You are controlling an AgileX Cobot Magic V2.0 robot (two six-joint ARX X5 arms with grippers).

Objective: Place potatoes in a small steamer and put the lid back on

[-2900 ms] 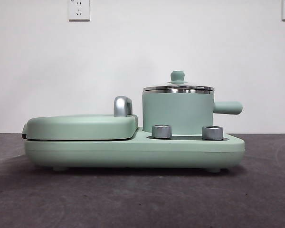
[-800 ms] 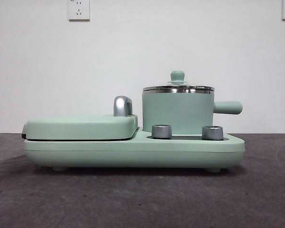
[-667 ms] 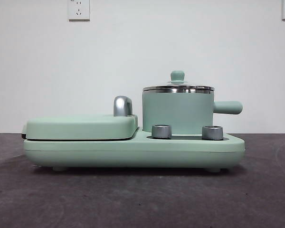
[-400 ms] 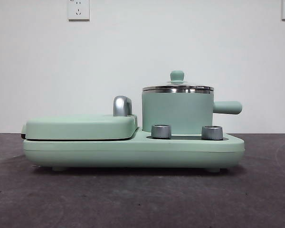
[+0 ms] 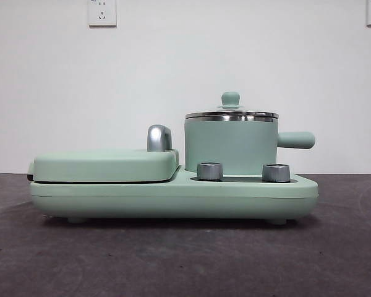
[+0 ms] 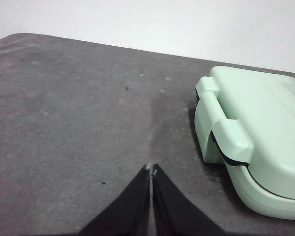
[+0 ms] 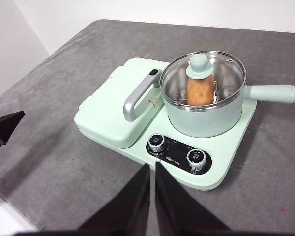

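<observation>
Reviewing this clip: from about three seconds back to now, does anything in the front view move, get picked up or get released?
Nothing visibly changed. The lid sits on the small steamer throughout, the griddle cover stays shut, and no hand enters the front view. Now the right wrist view shows the potato inside, under the glass, with the right hand and left hand both shut and away from the appliance.
</observation>
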